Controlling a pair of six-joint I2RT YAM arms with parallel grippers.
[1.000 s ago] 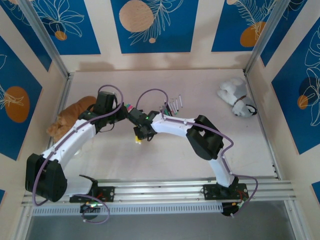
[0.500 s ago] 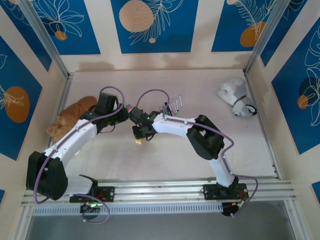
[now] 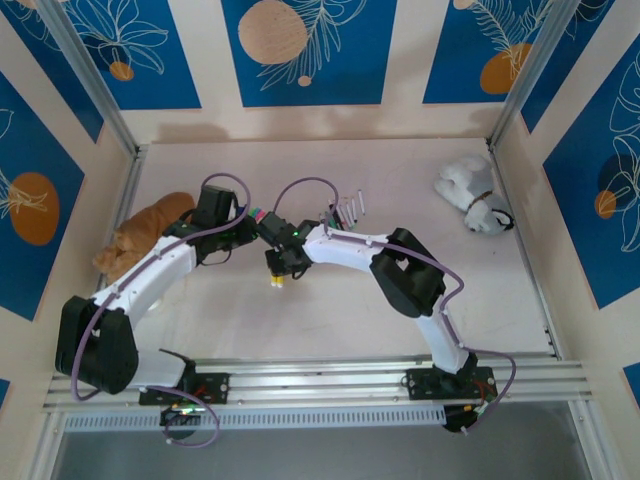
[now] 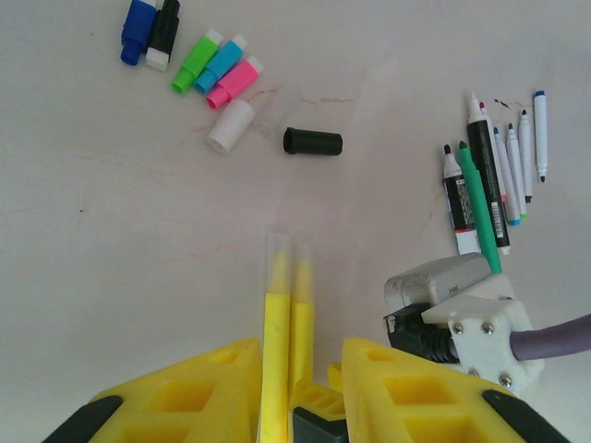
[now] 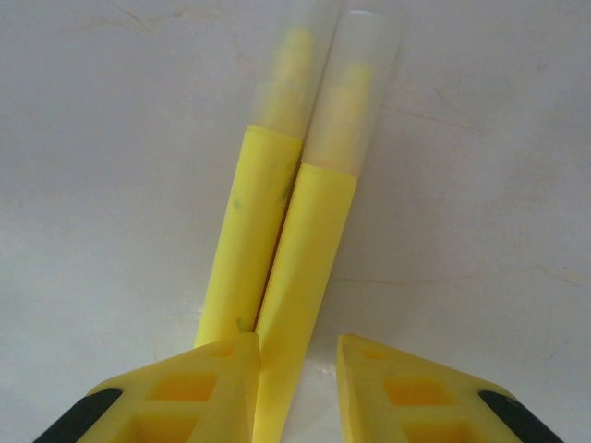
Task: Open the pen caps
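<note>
Two yellow pens (image 4: pixel 277 314), side by side, lie on the table between both grippers. Each wears a translucent cap (image 4: pixel 278 251) on its far end (image 5: pixel 365 83). My left gripper (image 4: pixel 302 343) is part open, well above them. My right gripper (image 5: pixel 295 339) is part open too, just over them. The pens' yellow end (image 3: pixel 277 283) pokes out below the right gripper (image 3: pixel 278 265). Loose pen caps lie on the table beyond: blue (image 4: pixel 137 28), black (image 4: pixel 164 32), green (image 4: pixel 194 65), light blue, pink (image 4: pixel 233 83), white (image 4: pixel 229 126) and another black one (image 4: pixel 312 142).
A row of uncapped pens (image 4: pixel 489 185) (image 3: pixel 345 212) lies right of the grippers. The right wrist's camera housing (image 4: pixel 452 305) sits close beside my left fingers. An orange plush cat (image 3: pixel 140 235) lies at the left wall. A white plush dog (image 3: pixel 475 195) lies at the back right.
The left arm's base link and elbow have shifted slightly. Both grippers and the yellow pens stay in the same spot.
</note>
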